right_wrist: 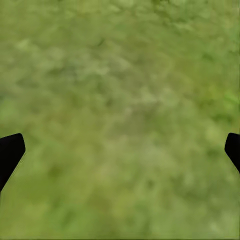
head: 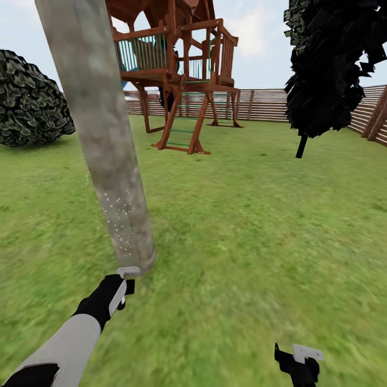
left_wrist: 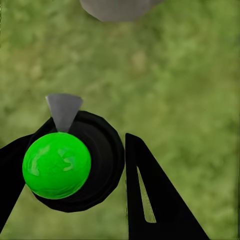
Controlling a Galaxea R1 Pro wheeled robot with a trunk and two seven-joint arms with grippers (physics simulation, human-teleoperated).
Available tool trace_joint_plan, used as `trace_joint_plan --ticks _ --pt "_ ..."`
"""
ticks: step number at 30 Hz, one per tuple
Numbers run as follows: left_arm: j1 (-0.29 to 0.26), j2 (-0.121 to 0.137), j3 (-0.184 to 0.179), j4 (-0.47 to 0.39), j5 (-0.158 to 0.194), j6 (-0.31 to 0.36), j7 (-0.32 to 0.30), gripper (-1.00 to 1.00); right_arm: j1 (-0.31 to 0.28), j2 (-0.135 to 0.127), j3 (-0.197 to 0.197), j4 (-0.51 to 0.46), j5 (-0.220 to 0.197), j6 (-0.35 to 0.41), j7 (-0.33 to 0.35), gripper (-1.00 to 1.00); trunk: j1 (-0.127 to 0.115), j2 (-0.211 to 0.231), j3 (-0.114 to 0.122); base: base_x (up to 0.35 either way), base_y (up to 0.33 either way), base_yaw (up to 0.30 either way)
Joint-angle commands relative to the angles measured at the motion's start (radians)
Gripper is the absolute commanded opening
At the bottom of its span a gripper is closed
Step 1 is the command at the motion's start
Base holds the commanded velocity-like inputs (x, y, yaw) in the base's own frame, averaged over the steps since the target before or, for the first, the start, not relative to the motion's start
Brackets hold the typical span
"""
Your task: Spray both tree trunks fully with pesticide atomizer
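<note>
Left gripper [left_wrist: 75, 170] clenched around the light, rigid, likely slippery pesticide atomizer [left_wrist: 75, 160], tree trunk [head: 102, 134] at twelve o'clock; right gripper [right_wrist: 120, 150] released.

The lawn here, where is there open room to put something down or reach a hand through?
Open grass lies between the tree trunk and the dark tree, in front of the wooden play tower. Under the right gripper it is bare too. It is tight at the trunk's foot, where the left gripper holds the spray bottle.

Matt mottled tree trunk [head: 102, 140], glossy green atomizer [left_wrist: 57, 165] top, slatted wooden fence [head: 269, 105].
</note>
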Motion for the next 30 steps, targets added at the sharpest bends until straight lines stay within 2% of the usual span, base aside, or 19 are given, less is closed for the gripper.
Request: trace_joint_plan --ticks 1,4,12,24,30 --pt "0.0 -0.001 0.0 0.0 -0.001 0.0 0.0 -1.0 0.0 0.0 0.0 0.001 0.0 0.0 0.0 1.0 0.0 0.0 0.0 0.162 -0.263 0.276" --pt "0.0 -0.001 0.0 0.0 -0.001 -0.001 0.0 -1.0 0.0 0.001 0.0 0.001 0.0 0.0 0.0 1.0 0.0 0.0 0.0 0.161 -0.263 0.221" --pt "0.0 -0.001 -0.001 -0.003 -0.001 -0.002 0.0 -1.0 0.0 0.0 0.0 0.001 0.0 0.0 0.0 1.0 0.0 0.0 0.0 0.032 -0.274 0.043" --pt "0.001 0.002 0.0 -0.007 -0.001 -0.002 0.0 -1.0 0.0 0.001 0.0 0.001 0.0 0.0 0.0 1.0 0.0 0.0 0.0 0.055 -0.276 0.259" --pt "0.001 0.003 0.0 -0.007 -0.002 -0.002 0.0 -1.0 0.0 0.0 0.0 0.001 0.0 0.0 0.0 1.0 0.0 0.0 0.0 0.156 -0.271 0.019"
